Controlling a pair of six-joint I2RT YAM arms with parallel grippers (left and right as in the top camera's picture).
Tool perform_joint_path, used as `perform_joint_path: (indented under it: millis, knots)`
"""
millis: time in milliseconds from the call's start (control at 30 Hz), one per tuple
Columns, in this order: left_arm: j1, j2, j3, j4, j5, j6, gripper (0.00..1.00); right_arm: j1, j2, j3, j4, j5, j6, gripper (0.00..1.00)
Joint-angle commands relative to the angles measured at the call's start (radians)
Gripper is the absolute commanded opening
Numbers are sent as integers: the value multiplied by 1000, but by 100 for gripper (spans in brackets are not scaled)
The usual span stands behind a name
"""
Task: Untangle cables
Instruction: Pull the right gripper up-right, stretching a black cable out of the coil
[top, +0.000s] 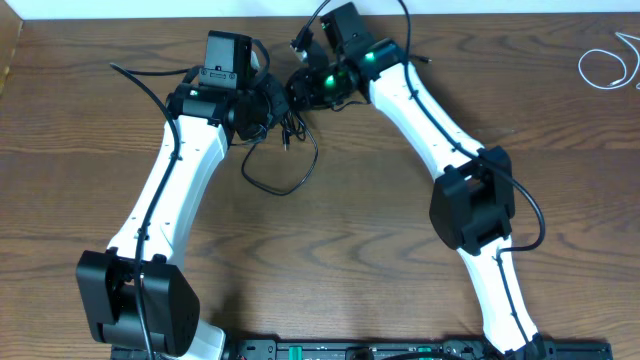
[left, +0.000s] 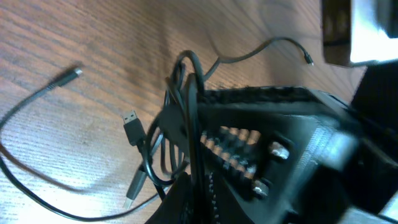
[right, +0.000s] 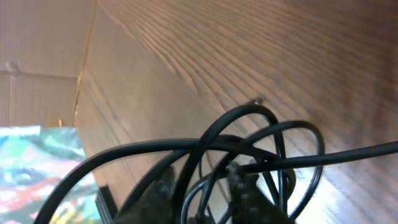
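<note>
White left arm (top: 178, 185) and right arm (top: 420, 105), black joints, green lights (top: 372, 56); screws (left: 278, 149) stud the black left hand (left: 189, 134).

Nothing legible in any view; no text, label, brand, number or sign to make out. On the USB plug (left: 131, 126) just off the tips of the left gripper (left: 186, 124), too blurred to tell any mark; on the coloured sheet (right: 37, 171) well off to the side of the right gripper (right: 202, 180), only patches of colour.
</note>
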Motion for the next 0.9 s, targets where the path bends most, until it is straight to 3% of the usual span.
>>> perform_joint_path:
  millis: [0,100,233,600,867]
  knots:
    - [-2,3,6,-16,29,24,8,12,-37,-11,2,63,21,12]
    - [-2,3,6,-20,28,50,8,2,-37,-11,1,63,18,1]
    - [-1,3,6,-41,-45,164,8,-75,-57,-10,-39,66,-52,1]
    - [-1,3,6,-87,-148,175,8,-371,-130,-18,-229,389,-89,1]
    - [-1,2,7,-67,-148,209,8,-472,-127,-121,-250,567,-88,1]
